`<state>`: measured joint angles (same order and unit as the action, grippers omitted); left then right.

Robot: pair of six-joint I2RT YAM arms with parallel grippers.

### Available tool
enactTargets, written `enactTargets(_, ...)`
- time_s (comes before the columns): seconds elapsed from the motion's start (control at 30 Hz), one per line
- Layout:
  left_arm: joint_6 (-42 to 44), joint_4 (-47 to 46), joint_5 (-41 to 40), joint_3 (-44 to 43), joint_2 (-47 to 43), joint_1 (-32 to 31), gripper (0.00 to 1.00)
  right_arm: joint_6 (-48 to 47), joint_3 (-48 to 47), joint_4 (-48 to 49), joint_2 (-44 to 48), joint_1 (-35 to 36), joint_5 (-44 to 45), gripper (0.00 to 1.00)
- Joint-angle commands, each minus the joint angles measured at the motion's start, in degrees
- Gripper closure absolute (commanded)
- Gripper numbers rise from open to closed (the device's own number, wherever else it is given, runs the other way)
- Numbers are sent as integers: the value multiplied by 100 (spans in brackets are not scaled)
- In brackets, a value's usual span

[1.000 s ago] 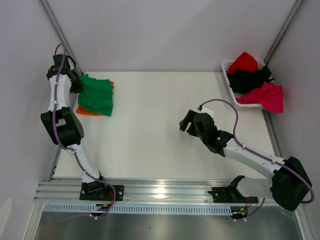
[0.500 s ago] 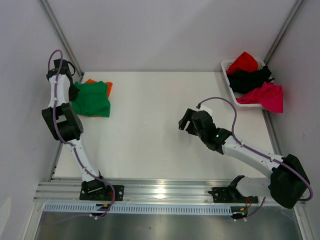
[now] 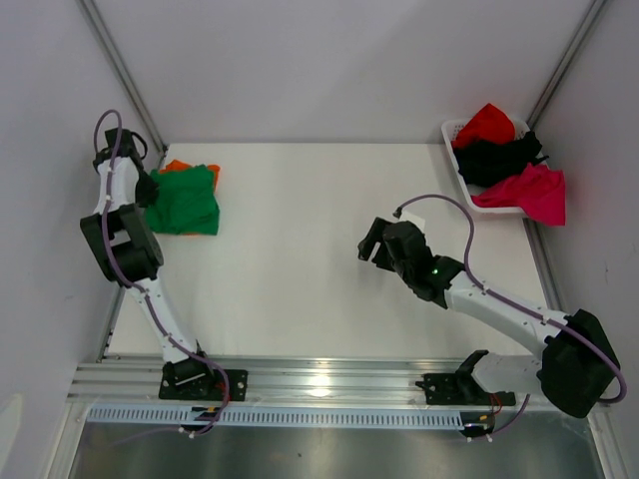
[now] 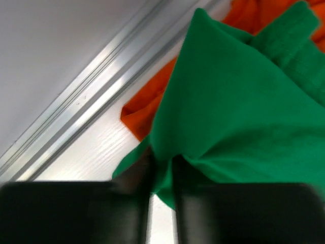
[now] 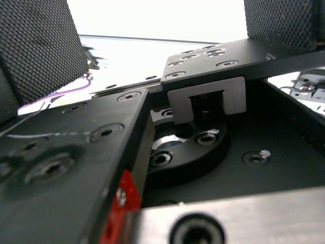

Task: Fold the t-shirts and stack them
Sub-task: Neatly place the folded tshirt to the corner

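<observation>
Mia: Since a second ago the left arm has moved lower by the table's (image 3: 300,249) far left corner. The green t-shirt (image 3: 185,203) has gone with it and lies flatter.
Tom: Where does it sit?
Mia: At that far left corner, spread on top of the orange t-shirt (image 3: 178,165), which peeks out along the far edge and the right side.
Tom: And the left gripper (image 4: 161,175)?
Mia: Low at the green shirt's left edge. Its jaws stand almost together with a thin slit between them, and a fold of green cloth lies at the tips. The wrist view is blurred there, so I cannot tell whether it pinches the cloth.
Tom: Anything crowding it?
Mia: An aluminium rail (image 4: 96,71) runs along the table's edge, just beside the orange cloth.
Tom: The right gripper (image 3: 370,243)?
Mia: Spread wide with nothing between its pads, over the table's middle, right of centre, hardly shifted.
Tom: What else?
Mia: A white basket (image 3: 451,131) at the table's far right corner holds a red t-shirt (image 3: 486,123), a black t-shirt (image 3: 499,157) and a magenta t-shirt (image 3: 529,190), which drapes over the rim.
</observation>
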<state>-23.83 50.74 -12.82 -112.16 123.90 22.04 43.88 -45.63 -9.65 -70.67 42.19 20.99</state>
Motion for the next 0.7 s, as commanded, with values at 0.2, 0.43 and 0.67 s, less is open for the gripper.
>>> enactTargets(0.2, 10, -855, 991, 238, -761, 28, 44, -11, 80, -90, 344, 8, 160, 20)
enactTargets(0.43, 54, -855, 1115, 387, -1463, -138, 39, 33, 326, -37, 493, 8, 203, 21)
enactTargets(0.67, 502, -890, 404, 520, -2193, -534, 38, 68, 642, 16, 678, 8, 265, 20)
